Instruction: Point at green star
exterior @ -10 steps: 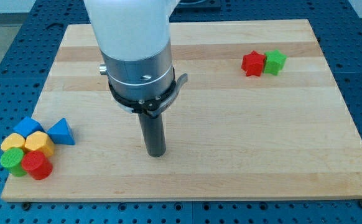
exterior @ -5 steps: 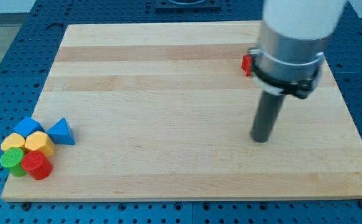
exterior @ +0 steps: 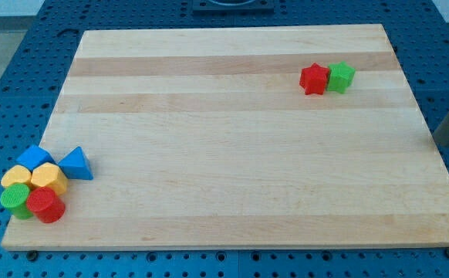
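The green star (exterior: pixel 340 77) lies near the board's top right, touching a red star (exterior: pixel 314 79) on its left. Only the lower part of my dark rod shows at the view's right edge. My tip (exterior: pixel 443 141) sits just off the wooden board's right edge, well to the right of and below the green star, apart from it.
The wooden board (exterior: pixel 232 154) lies on a blue perforated table. At its bottom left is a cluster: a blue block (exterior: pixel 32 157), a blue triangle (exterior: pixel 75 164), two yellow blocks (exterior: pixel 15 177) (exterior: pixel 48 177), a green cylinder (exterior: pixel 15 198) and a red cylinder (exterior: pixel 45 205).
The arm swept from the board's middle to the right and now shows only at the right edge. The two stars are uncovered again. No block has moved.
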